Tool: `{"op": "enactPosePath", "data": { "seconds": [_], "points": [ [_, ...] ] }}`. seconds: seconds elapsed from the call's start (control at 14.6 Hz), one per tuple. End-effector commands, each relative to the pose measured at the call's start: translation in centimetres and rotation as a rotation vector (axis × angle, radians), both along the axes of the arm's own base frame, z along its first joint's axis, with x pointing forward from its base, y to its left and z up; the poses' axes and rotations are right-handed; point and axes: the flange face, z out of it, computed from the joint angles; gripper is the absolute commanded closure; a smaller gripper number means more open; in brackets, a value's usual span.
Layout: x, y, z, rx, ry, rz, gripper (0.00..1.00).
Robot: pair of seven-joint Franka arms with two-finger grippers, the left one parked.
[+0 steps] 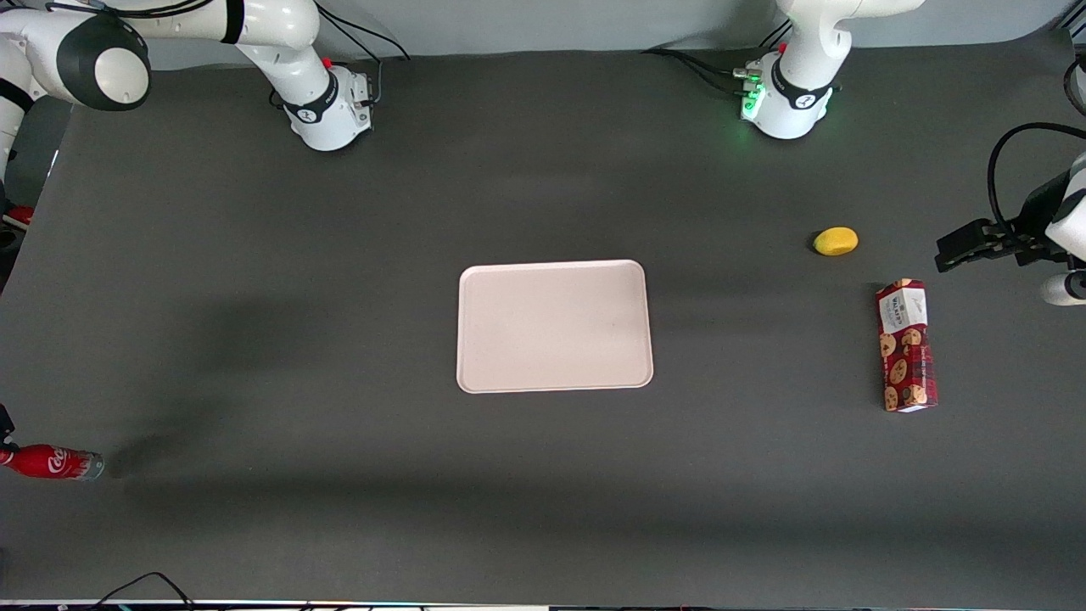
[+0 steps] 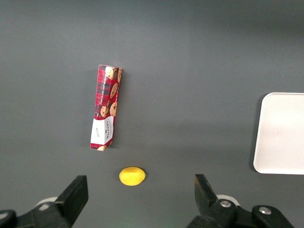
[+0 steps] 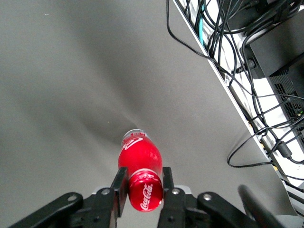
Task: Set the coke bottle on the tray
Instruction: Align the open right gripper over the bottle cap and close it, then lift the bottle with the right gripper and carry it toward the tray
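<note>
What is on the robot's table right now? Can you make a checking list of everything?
Surface: dark grey table, flat, no spills seen.
Bottle: red coke bottle held by its cap end, at the working arm's end of the table and nearer the front camera than the tray.
Tray: pale tray mid-table, nothing on it.
Clutter: cookie box lying flat and a lemon beside it, both toward the parked arm's end.
Gripper: gripper shut on the bottle's cap, away from the tray.
Cables: loose black cables off the table edge beside the bottle; more at the arm bases.
Surroundings: grey wall above the arm bases.
</note>
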Motion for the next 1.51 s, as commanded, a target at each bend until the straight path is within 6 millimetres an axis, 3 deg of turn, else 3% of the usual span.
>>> {"op": "enactPosePath", "data": {
  "seconds": [0.0,0.27,0.55,0.75,1.03,1.16,1.44],
  "points": [
    [-0.4,2.6,4.6,-0.02,0.027,-0.015,1.0],
    [-2.2,6.7,11.4,-0.009,0.079,-0.044,1.0],
    [-6.0,9.7,18.1,0.008,0.088,-0.123,1.0],
    [-8.4,15.1,23.0,0.027,0.094,-0.202,1.0],
    [-11.9,25.1,28.9,0.06,0.12,-0.323,1.0],
    [-14.0,28.7,30.9,0.084,0.14,-0.42,1.0],
    [-17.5,41.1,33.1,0.129,0.16,-0.605,1.0]
  ]
}}
